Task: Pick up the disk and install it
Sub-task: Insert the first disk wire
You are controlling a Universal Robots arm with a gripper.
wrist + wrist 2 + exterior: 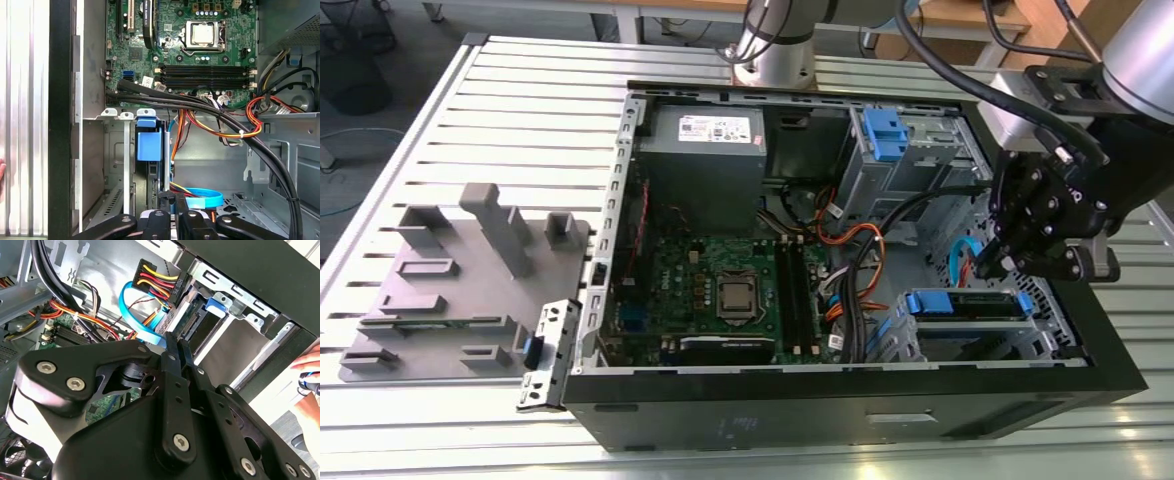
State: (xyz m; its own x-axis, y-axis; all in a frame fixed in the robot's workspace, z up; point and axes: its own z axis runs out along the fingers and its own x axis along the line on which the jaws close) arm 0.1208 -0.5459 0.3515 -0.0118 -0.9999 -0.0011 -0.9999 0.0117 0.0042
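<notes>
Disk (195, 315): rigid metal, we judge it fairly heavy and shock-sensitive; best held by its blue frame (217, 304). Seated in bay (242, 340) just ahead of gripper (178, 340), fingers nearly together, most likely closed on something.

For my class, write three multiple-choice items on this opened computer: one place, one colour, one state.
1. Where over the black metal computer case is the black end effector? A the exterior view's left; B the exterior view's right; C centre.
2. The plastic carrier frame on the flat metal disk is: A red; B blue; C yellow.
3. The case is: A closed; B upright; C lying open.
Answers: 1 B, it hangs beside the disk; 2 B, blue plastic edges the disk; 3 C, the green motherboard is exposed.
</notes>
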